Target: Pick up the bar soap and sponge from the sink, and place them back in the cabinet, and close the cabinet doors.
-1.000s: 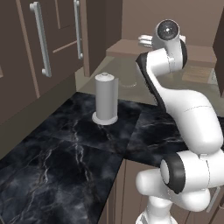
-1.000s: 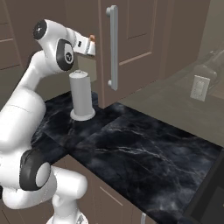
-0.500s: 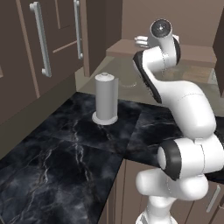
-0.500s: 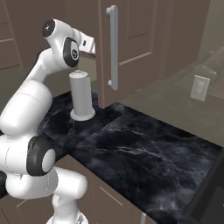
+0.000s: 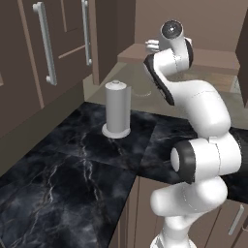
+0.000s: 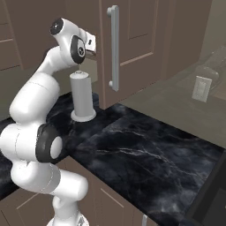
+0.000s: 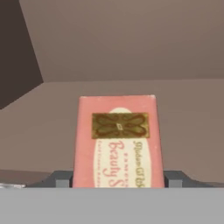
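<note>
The bar soap (image 7: 117, 140), a flat orange-pink block with a cream label, stands upright between my fingers. My gripper (image 7: 117, 179) is shut on it. Behind it lie a bare brown floor and walls of the cabinet (image 7: 183, 109). In the base views my gripper (image 5: 151, 46) (image 6: 92, 44) is raised high beside the brown cabinet doors (image 5: 58, 63) (image 6: 137, 44) with their long silver bar handles (image 6: 114, 48). The sponge is out of view, and the sink shows at the lower right edge of the right base view.
A grey upright cylinder (image 5: 117, 109) (image 6: 83, 97) stands on the black marble counter (image 5: 72, 164) below my hand. A beige wall with a socket (image 6: 201, 88) lies to the right. More brown cabinet fronts line the left wall.
The arm's elbow and lower links have swung and straightened up. The hand with the bar soap has moved further in behind the open cabinet door. The grip is unchanged.
</note>
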Motion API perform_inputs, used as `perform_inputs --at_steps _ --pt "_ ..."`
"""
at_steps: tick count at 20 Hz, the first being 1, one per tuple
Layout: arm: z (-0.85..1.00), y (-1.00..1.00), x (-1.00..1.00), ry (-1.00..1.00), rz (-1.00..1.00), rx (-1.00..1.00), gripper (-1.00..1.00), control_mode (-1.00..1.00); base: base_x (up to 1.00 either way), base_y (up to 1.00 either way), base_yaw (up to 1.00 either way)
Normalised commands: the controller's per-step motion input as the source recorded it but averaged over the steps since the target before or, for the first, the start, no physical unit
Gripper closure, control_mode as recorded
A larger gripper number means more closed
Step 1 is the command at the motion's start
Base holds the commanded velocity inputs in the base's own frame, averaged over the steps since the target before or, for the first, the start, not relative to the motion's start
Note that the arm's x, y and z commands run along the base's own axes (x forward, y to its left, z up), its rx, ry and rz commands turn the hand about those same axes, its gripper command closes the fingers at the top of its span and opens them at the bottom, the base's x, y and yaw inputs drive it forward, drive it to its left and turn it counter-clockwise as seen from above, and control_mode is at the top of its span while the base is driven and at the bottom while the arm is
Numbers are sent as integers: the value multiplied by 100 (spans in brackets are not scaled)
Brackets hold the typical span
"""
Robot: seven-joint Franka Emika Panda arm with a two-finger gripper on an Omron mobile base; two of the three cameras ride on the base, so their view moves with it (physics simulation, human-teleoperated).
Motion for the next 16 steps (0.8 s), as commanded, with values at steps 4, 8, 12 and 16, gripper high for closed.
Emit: perform_inputs --at_steps 4,8,12,16 --pt "-8 0 42 2 0 0 100 -100 0 0 0" --pt "-15 0 36 2 0 0 100 -100 0 0 0" --pt "-18 0 36 2 0 0 100 -100 0 0 0" --pt "-13 0 36 1 0 0 100 -100 0 0 0"
